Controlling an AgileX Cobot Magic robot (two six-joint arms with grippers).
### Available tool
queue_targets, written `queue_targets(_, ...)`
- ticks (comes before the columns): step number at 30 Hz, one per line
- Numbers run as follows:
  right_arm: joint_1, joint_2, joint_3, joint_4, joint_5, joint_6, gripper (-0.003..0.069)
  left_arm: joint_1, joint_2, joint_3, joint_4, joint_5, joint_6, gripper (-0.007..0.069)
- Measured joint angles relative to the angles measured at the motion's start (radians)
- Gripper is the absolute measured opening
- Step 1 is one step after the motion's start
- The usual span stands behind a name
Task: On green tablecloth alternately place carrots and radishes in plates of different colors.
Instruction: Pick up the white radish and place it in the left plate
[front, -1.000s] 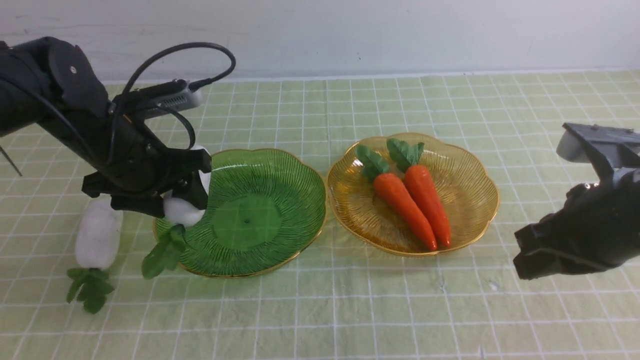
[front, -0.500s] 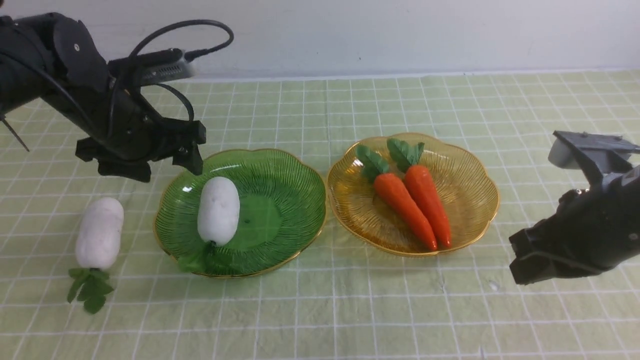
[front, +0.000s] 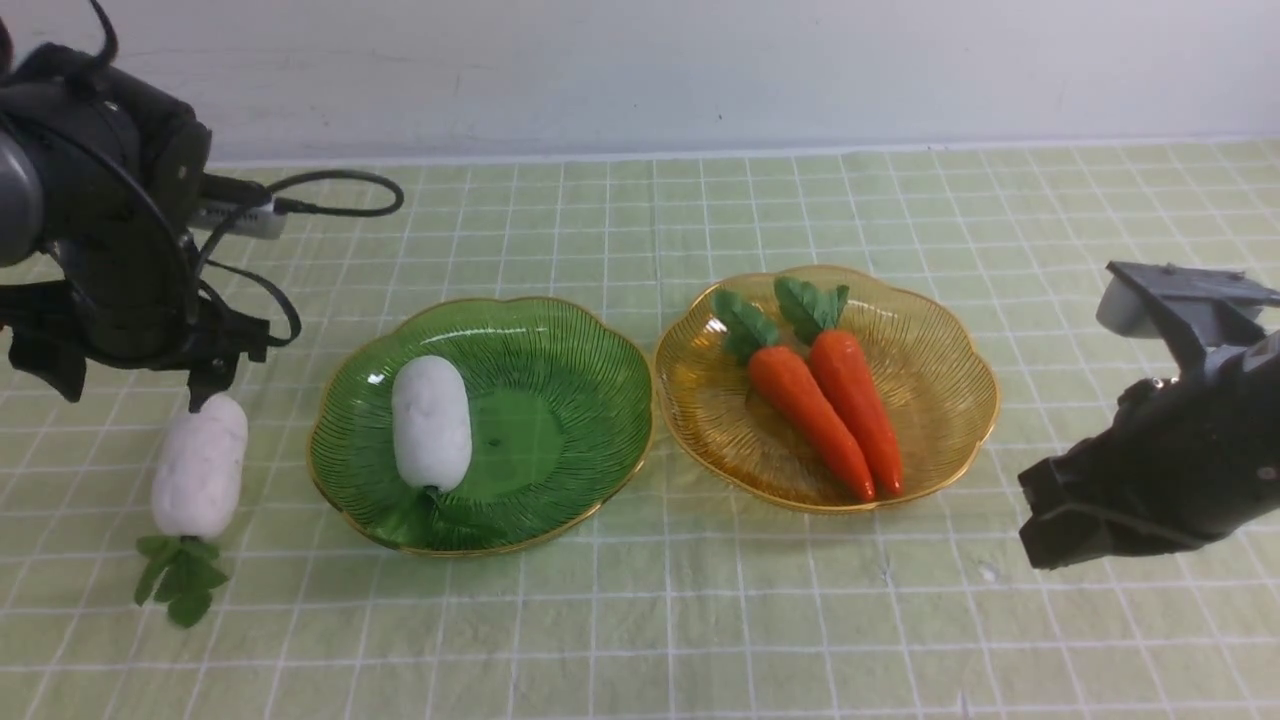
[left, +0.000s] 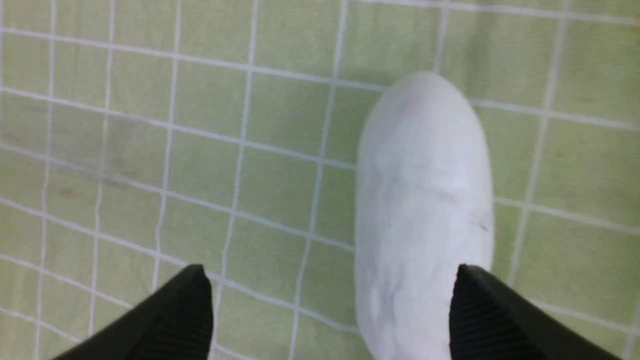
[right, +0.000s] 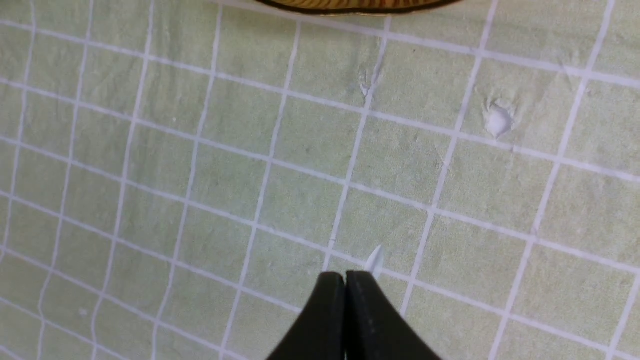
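Surface: wrinkled pale-green tablecloth (front: 700, 620) with white grid; plain wall (front: 700, 70) behind.
Plates: ribbed translucent plastic, scalloped gold rims; green plate (front: 600, 345) holds one radish (front: 431, 422), amber plate (front: 950, 370) both carrots (front: 825, 405).
Loose radish (front: 200, 465): on cloth just beside green plate; smooth, plump, likely light and slippery, so grasp mid-body, not leaves.
Left gripper (left: 330, 280): jaws wide, empty, hovering over it.
Right gripper (right: 345, 280): closed, empty, above bare cloth.

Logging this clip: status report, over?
Left claw open over loose radish. Right claw shut, empty. Other radish in green plate, carrots in amber plate. Nothing blocking.
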Motion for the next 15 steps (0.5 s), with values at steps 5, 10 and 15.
queue_targets(5,0.000,0.000,0.000,0.000,-0.001,0.000,-0.0014,0.000,0.106,-0.021,0.092,0.015,-0.023,0.0573)
queue_targets(10,0.000,0.000,0.000,-0.004,-0.001,0.000,-0.0014,0.000,0.123,-0.042,0.092,0.034,-0.023,0.0573)
queue_targets(15,0.000,0.000,0.000,-0.005,-0.002,0.000,-0.0014,0.000,0.124,-0.045,0.082,0.036,-0.031,0.0573)
